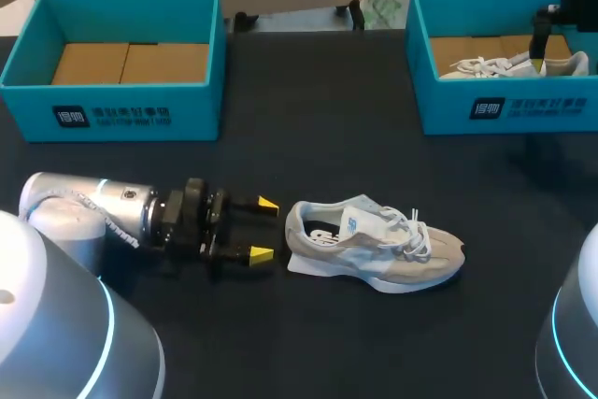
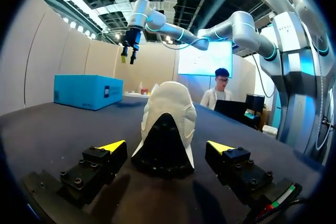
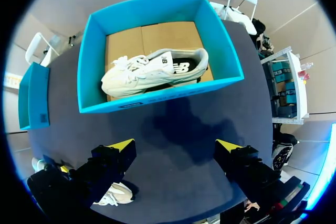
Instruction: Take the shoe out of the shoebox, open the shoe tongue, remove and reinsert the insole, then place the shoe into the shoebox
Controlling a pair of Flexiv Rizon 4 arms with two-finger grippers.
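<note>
Now the pale beige shoe (image 1: 374, 251) stands upright, white laces (image 1: 412, 228) tangled.

Your shoe (image 1: 374, 254) on the bench (image 1: 327, 119) has a pale matt cloth upper, suede-like at the toe, and white woven laces. The bench is dark and matt. The left shoebox (image 1: 37, 109) and right shoebox (image 1: 448, 109) are matt teal card with bare brown cardboard floors. Your left gripper (image 1: 265, 228) is matt black, the left arm (image 1: 103, 207) glossy silver metal
</note>
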